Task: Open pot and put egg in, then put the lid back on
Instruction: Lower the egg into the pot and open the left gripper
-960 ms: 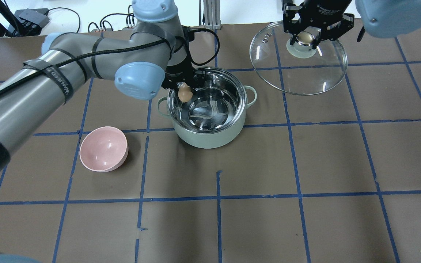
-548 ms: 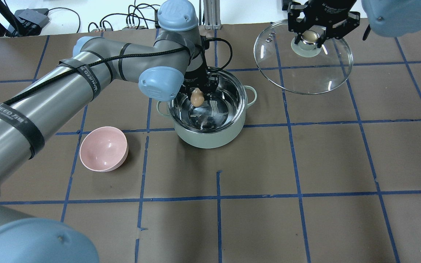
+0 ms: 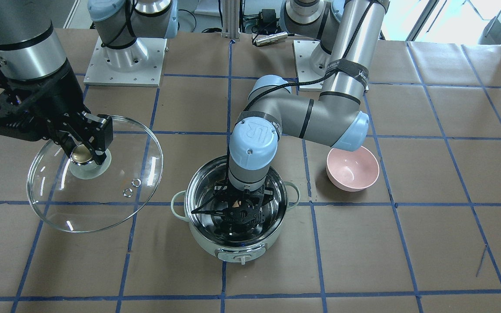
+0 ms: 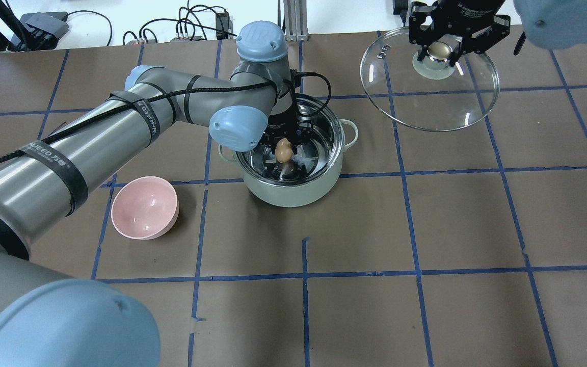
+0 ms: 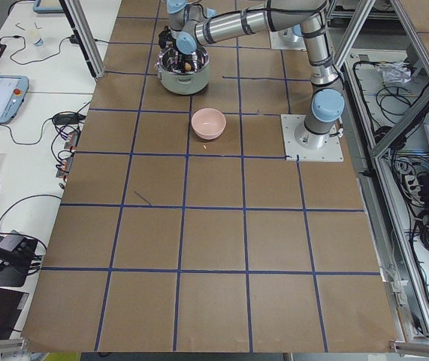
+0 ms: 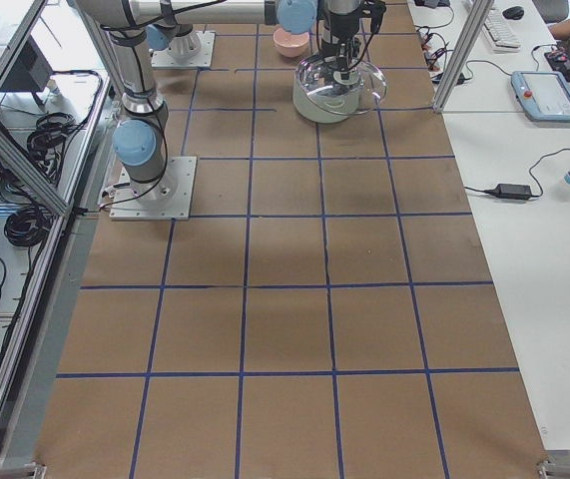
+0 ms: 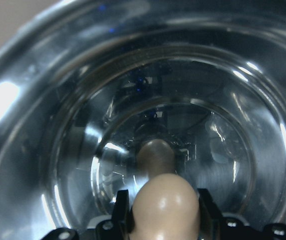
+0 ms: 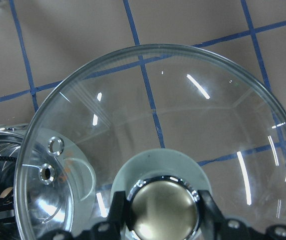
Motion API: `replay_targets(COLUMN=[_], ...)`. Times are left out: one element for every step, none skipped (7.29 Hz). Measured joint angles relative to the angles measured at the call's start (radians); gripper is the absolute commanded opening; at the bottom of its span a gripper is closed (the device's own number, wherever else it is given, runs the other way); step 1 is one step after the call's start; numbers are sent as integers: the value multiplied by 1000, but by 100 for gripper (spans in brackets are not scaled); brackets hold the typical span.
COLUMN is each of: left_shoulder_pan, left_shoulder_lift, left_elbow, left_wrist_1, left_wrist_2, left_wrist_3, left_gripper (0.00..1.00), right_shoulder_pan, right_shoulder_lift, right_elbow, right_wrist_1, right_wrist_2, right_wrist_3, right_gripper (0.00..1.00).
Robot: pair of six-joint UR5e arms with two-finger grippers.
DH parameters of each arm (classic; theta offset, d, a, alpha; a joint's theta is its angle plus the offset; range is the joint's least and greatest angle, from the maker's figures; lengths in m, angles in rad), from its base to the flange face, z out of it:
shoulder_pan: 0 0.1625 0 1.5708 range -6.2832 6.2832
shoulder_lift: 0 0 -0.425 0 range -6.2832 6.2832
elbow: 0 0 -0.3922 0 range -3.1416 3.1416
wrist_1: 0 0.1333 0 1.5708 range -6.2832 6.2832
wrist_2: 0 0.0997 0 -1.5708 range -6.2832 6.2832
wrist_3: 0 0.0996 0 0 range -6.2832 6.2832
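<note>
Overhead exterior: your left gripper [image 4: 284, 146] pinches egg [image 4: 284, 151] upright inside pot [image 4: 293, 192], floor straight below; right gripper [image 4: 438, 49] clamps lid [image 4: 426, 104] beside pot.

The table [image 4: 426, 229] is being viewed downward from two opposite long sides, the pot [image 4: 293, 196] being shared by both. Distant views are being taken from each end. Wrist cameras are being held close, inside the pot and over the lid [image 8: 183, 110].
</note>
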Motion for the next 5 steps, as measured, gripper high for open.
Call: replay_targets(left_shoulder_pan=[0,0,0,0,0], left_shoulder_lift=[-1,-1,-2,-1,4], left_elbow=[-1,-1,-2,-2,-3], left_wrist_1=[2,2,2,2,2], left_wrist_2=[-2,-1,2,2,1], left_wrist_3=[3,6,6,5,3], left_gripper=[66,87,94,95,100], right_shoulder_pan=[0,-1,-1,-1,-1], right_shoulder_lift=[0,0,0,0,-1], right_elbow=[0,-1,-1,-1,-1], right_wrist_1=[1,1,1,1,1], right_wrist_2=[0,-1,0,0,1], right_wrist_3=[-1,-1,-2,-2,-2], right_gripper=[55,55,55,55,55])
